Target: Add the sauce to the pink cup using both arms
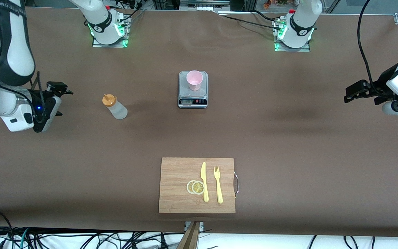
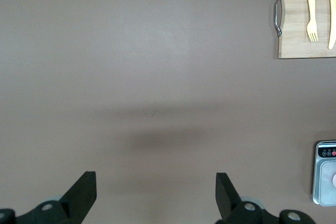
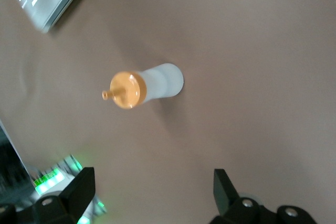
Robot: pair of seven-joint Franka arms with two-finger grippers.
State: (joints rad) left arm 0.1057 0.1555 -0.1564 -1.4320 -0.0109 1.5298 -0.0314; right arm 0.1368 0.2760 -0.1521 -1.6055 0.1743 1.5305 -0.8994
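Brown-covered table [image 1: 288, 138]. The small translucent squeeze bottle with orange nozzle cap [image 1: 115, 107] stood upright toward the right arm's end; the pale pink plastic cup [image 1: 194, 80] sat on a grey digital scale [image 1: 192, 90]. Right gripper [image 3: 152, 192] and left gripper [image 2: 156, 192] both hung released, empty. You risked tipping the light bottle, or nudging the cup off the scale.

Quick headcount: one bottle [image 1: 115, 107], one cup [image 1: 194, 80] and one scale [image 1: 192, 100], with the cup sitting on the scale. One board [image 1: 178, 193], nearer the front camera than the scale, and on the board there's one knife [image 1: 204, 181], one fork [image 1: 218, 184] and two lemon slices [image 1: 195, 187] overlapping beside the knife. Two arms, so two grippers: right gripper [image 1: 59, 100], left gripper [image 1: 352, 94]. All on one tabletop [image 1: 288, 145].
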